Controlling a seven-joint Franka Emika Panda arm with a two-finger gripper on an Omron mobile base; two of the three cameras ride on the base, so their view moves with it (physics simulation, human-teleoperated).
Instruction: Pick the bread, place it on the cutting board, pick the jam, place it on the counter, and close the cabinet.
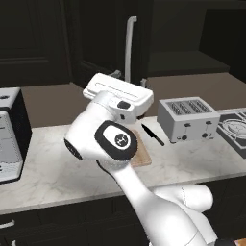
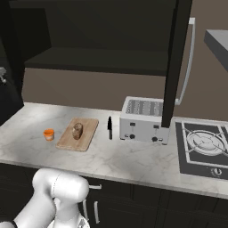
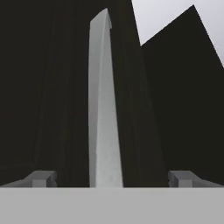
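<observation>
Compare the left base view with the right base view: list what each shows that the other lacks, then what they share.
Left base view alone: the arm's white end effector raised by the cabinet door's silver handle, and a black and white appliance at the left edge.

Right base view alone: the bread lying on the cutting board, with the jam standing on the counter just left of the board.

Both: the marbled counter, the board, the black knife, the silver toaster, the stove, and the open cabinet door.
</observation>
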